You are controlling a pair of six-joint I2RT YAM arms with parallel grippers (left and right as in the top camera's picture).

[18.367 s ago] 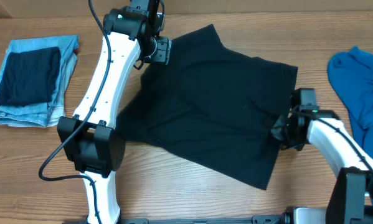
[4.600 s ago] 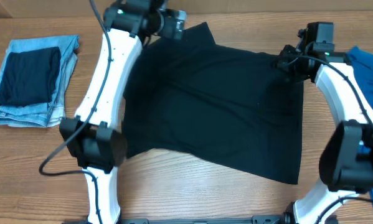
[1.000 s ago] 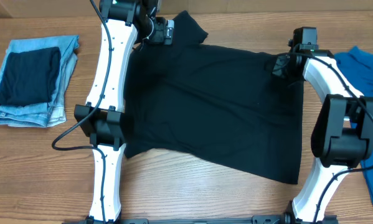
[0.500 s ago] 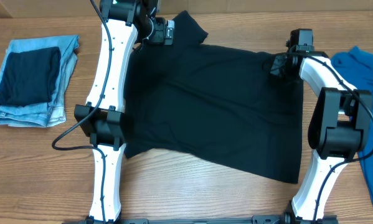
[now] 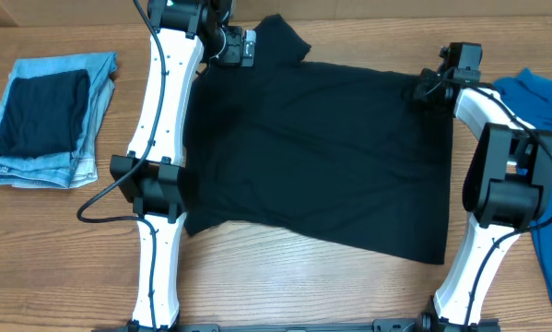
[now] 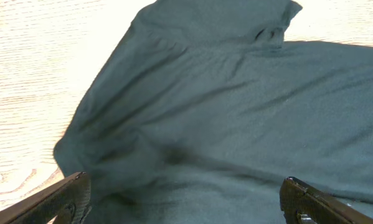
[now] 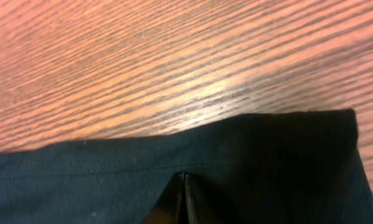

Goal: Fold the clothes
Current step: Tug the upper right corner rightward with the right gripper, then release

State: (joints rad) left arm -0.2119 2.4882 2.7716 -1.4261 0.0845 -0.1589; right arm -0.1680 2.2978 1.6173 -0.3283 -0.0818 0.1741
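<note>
The black T-shirt [image 5: 322, 157] lies spread across the middle of the wooden table, with one sleeve sticking out at the far left. My left gripper [image 5: 243, 46] is at that sleeve. In the left wrist view its fingers [image 6: 185, 182] are wide open high above wrinkled shirt fabric [image 6: 223, 93]. My right gripper [image 5: 423, 90] is at the shirt's far right corner. In the right wrist view its fingers [image 7: 183, 177] are shut together on the shirt's edge [image 7: 267, 162], by the hem. The neck tag is not visible.
Folded light-blue jeans [image 5: 82, 92] with a dark folded piece on top lie at the far left. A bright blue garment [image 5: 543, 120] lies at the right edge, beside the right arm. Bare wood table [image 5: 285, 286] shows along the front.
My right gripper has moved toward the far edge, drawing the shirt's far right corner outward and straightening that edge. The left arm has moved slightly.
</note>
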